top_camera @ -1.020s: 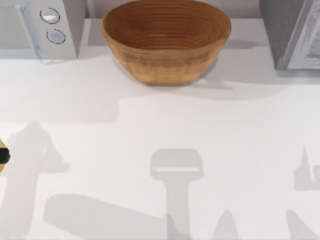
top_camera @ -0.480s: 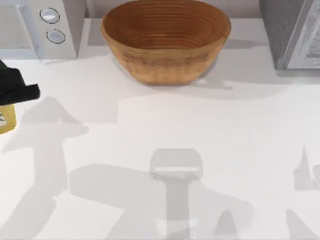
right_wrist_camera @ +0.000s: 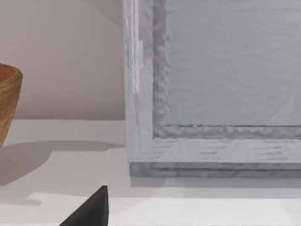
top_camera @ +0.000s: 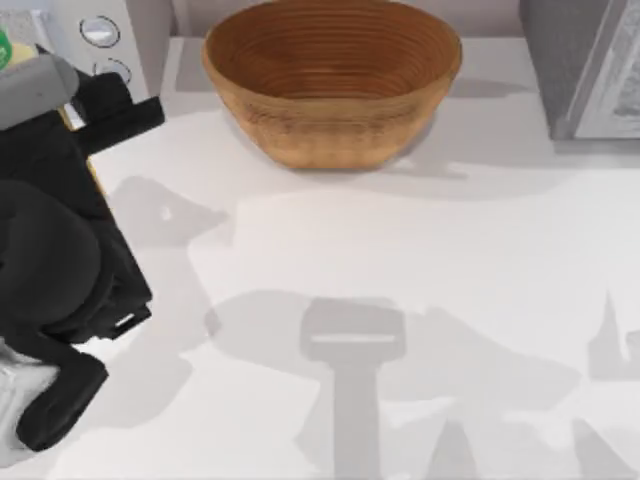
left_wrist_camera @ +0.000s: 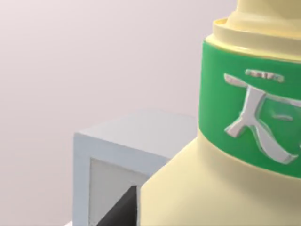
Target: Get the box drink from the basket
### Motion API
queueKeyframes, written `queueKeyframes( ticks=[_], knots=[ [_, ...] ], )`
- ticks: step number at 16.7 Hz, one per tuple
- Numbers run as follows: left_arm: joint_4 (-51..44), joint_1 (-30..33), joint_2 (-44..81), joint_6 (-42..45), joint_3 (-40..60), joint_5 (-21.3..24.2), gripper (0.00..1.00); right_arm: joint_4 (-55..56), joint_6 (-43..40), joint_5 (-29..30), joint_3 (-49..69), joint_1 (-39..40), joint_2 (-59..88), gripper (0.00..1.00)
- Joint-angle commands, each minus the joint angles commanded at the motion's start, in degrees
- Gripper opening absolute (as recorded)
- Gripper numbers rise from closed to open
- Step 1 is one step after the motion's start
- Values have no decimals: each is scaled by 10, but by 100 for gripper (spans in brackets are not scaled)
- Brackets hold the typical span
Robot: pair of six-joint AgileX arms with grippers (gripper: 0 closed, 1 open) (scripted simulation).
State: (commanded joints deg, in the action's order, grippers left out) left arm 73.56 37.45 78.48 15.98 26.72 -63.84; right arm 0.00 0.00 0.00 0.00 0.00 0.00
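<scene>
top: my left gripper [top_camera: 75,125] at table's left edge, box drink [top_camera: 12,50] in it, well left of basket [top_camera: 332,80] | L wrist: carton upright, fingers pinching it, I judge | R wrist: right arm parked by grey cabinet [right_wrist_camera: 211,84], fingers can't tell

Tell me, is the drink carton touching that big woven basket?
Apart. In the top view the box drink is up at the left arm, with bare white table between it and the basket.
</scene>
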Motion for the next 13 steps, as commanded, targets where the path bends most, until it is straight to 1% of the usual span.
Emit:
queueKeyframes(
  ticks=[3, 6, 8, 13],
  knots=[
    [97, 49, 119, 25, 33, -92, 0, 0, 0, 0, 0, 0, 0, 100],
    [155, 89, 193, 47, 51, -149, 0, 0, 0, 0, 0, 0, 0, 100],
    [169, 105, 216, 58, 53, -167, 0, 0, 0, 0, 0, 0, 0, 100],
    [169, 105, 218, 61, 51, -169, 0, 0, 0, 0, 0, 0, 0, 100]
  ],
)
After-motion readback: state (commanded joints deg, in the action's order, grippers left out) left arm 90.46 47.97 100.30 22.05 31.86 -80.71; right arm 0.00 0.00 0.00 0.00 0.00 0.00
